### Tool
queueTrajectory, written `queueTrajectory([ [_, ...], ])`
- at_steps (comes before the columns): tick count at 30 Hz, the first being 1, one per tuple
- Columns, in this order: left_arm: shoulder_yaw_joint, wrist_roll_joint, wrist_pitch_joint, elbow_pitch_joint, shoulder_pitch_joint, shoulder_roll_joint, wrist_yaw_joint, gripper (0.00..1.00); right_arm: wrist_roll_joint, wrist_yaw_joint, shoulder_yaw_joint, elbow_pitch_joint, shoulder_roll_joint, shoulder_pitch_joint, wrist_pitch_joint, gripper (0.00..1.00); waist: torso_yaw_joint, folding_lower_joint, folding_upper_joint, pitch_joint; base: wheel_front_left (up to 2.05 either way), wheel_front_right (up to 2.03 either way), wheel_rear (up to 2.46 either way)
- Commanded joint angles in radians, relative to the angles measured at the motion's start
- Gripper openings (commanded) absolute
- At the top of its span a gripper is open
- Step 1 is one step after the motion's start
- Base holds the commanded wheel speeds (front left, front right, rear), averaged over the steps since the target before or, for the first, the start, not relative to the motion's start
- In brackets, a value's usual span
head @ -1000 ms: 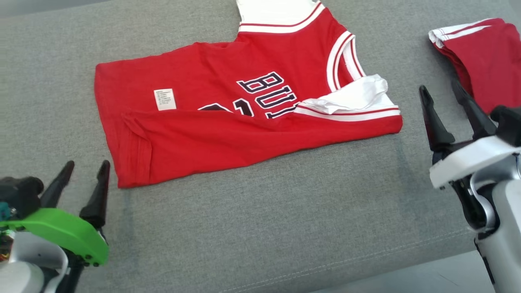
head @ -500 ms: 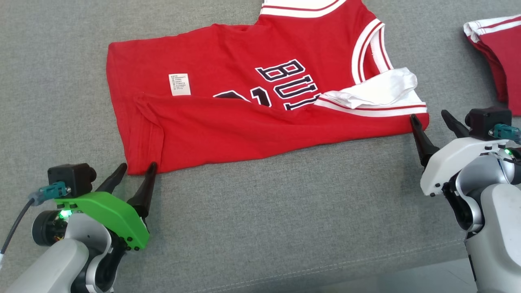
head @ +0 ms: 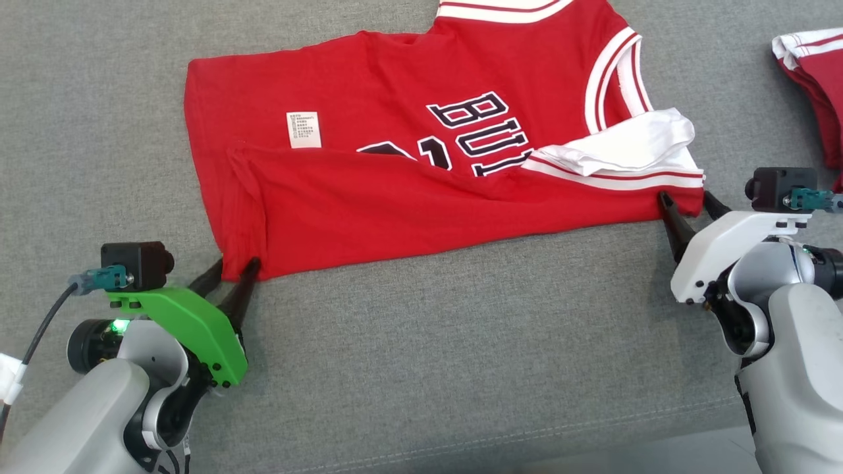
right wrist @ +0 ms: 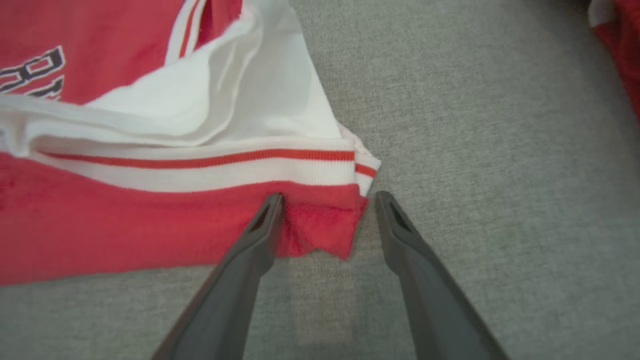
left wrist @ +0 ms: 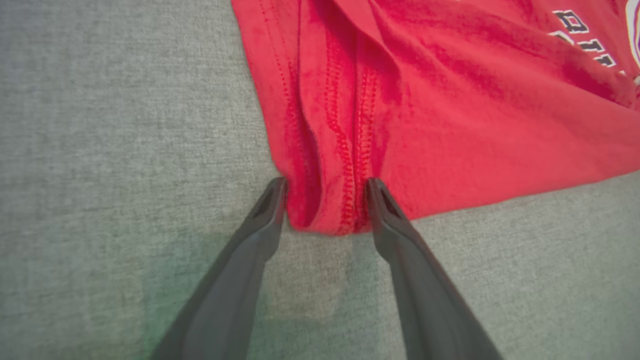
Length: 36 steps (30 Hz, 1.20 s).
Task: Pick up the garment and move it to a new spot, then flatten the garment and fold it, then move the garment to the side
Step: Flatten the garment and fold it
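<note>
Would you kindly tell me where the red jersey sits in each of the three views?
Head view: the red jersey spans the upper middle.
Left wrist view: upper right, hem corner lowest.
Right wrist view: left half.
Shared landmark: its black lettering.

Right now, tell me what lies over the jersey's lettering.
A folded red flap of the jersey lies across the lettering, hiding its lower part; the covered letters cannot be read.

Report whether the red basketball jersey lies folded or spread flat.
Partly folded: on the red basketball jersey, a near flap lies over the black lettering, hiding part of it.
</note>
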Motion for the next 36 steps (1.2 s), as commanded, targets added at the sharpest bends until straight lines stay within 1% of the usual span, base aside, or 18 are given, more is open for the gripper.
queueTrajectory([
  [1, -0.024, -0.008, 0.02, 0.02, 0.003, -0.015, -0.018, 0.0, 0.037, -0.001, -0.005, 0.022, 0.005, -0.008, 0.019, 0.0, 0.001, 0.0, 0.009, -0.003, 0.0, 0.0, 0.0],
  [6, -0.012, -0.036, 0.029, 0.028, 0.012, 0.011, -0.054, 0.0, 0.116, -0.002, -0.025, 0.035, -0.028, -0.014, 0.028, 0.0, 0.005, 0.0, 0.009, -0.027, 0.0, 0.0, 0.0],
  [9, 0.006, -0.061, 0.037, -0.006, 0.044, 0.049, -0.069, 0.0, 0.159, -0.002, -0.039, 0.005, -0.051, 0.005, 0.046, 0.0, 0.006, 0.0, 0.009, -0.05, 0.0, 0.0, 0.0],
  [10, 0.006, -0.061, 0.037, -0.006, 0.044, 0.049, -0.069, 0.0, 0.159, -0.002, -0.039, 0.005, -0.051, 0.005, 0.046, 0.0, 0.006, 0.0, 0.009, -0.05, 0.0, 0.0, 0.0],
  [13, 0.021, -0.098, 0.048, -0.073, 0.088, 0.094, -0.076, 0.0, 0.198, -0.003, -0.054, -0.044, -0.096, 0.043, 0.079, 0.0, 0.008, 0.0, 0.009, -0.073, 0.0, 0.0, 0.0],
  [17, 0.037, -0.165, 0.057, -0.203, 0.19, 0.147, -0.073, 0.0, 0.246, -0.003, -0.065, -0.141, -0.144, 0.122, 0.151, 0.0, 0.009, 0.0, 0.009, -0.093, 0.0, 0.0, 0.0],
  [20, 0.03, -0.19, 0.052, -0.292, 0.271, 0.175, -0.058, 0.0, 0.282, -0.002, -0.069, -0.208, -0.16, 0.205, 0.212, 0.0, 0.011, 0.0, 0.009, -0.106, 0.0, 0.0, 0.0],
  [23, 0.016, -0.216, 0.039, -0.33, 0.344, 0.175, -0.045, 0.0, 0.299, -0.002, -0.075, -0.244, -0.16, 0.267, 0.253, 0.0, 0.007, 0.0, 0.009, -0.114, 0.0, 0.0, 0.0],
  [25, -0.001, -0.192, 0.03, -0.324, 0.366, 0.175, -0.031, 0.0, 0.31, -0.002, -0.084, -0.227, -0.13, 0.289, 0.265, 0.0, 0.003, 0.0, 0.009, -0.119, 0.0, 0.0, 0.0],
  [26, -0.003, -0.182, 0.018, -0.315, 0.373, 0.166, -0.02, 0.0, 0.308, -0.002, -0.09, -0.214, -0.121, 0.294, 0.267, 0.0, 0.002, 0.0, 0.009, -0.121, 0.0, 0.0, 0.0],
  [27, -0.003, -0.179, 0.004, -0.308, 0.378, 0.148, -0.01, 0.31, 0.283, -0.002, -0.09, -0.207, -0.128, 0.296, 0.264, 0.34, 0.003, 0.0, 0.009, -0.122, 0.0, 0.0, 0.0],
  [28, -0.008, -0.172, -0.004, -0.304, 0.381, 0.137, -0.007, 0.88, 0.275, -0.002, -0.09, -0.2, -0.127, 0.293, 0.252, 0.85, 0.004, 0.0, 0.009, -0.124, 0.0, 0.0, 0.0],
  [29, -0.009, -0.169, -0.013, -0.301, 0.383, 0.13, -0.004, 1.0, 0.282, -0.002, -0.094, -0.193, -0.11, 0.286, 0.247, 1.0, 0.006, 0.0, 0.009, -0.126, 0.0, 0.0, 0.0],
  [30, -0.002, -0.171, -0.025, -0.3, 0.384, 0.124, -0.002, 1.0, 0.292, -0.002, -0.092, -0.196, -0.1, 0.279, 0.247, 1.0, 0.008, 0.0, 0.009, -0.129, 0.0, 0.0, 0.0],
  [32, 0.016, -0.172, -0.048, -0.301, 0.388, 0.127, 0.006, 1.0, 0.299, -0.001, -0.094, -0.226, -0.126, 0.267, 0.248, 1.0, 0.014, 0.0, 0.009, -0.134, 0.0, 0.0, 0.0],
  [34, 0.042, -0.161, -0.07, -0.315, 0.384, 0.149, 0.022, 1.0, 0.312, -0.001, -0.11, -0.274, -0.14, 0.239, 0.24, 1.0, 0.019, 0.0, 0.009, -0.13, 0.0, 0.0, 0.0],
  [36, 0.075, -0.147, -0.086, -0.335, 0.358, 0.172, 0.04, 1.0, 0.3, -0.001, -0.129, -0.32, -0.148, 0.197, 0.233, 1.0, 0.026, 0.0, 0.009, -0.112, 0.0, 0.0, 0.0],
])
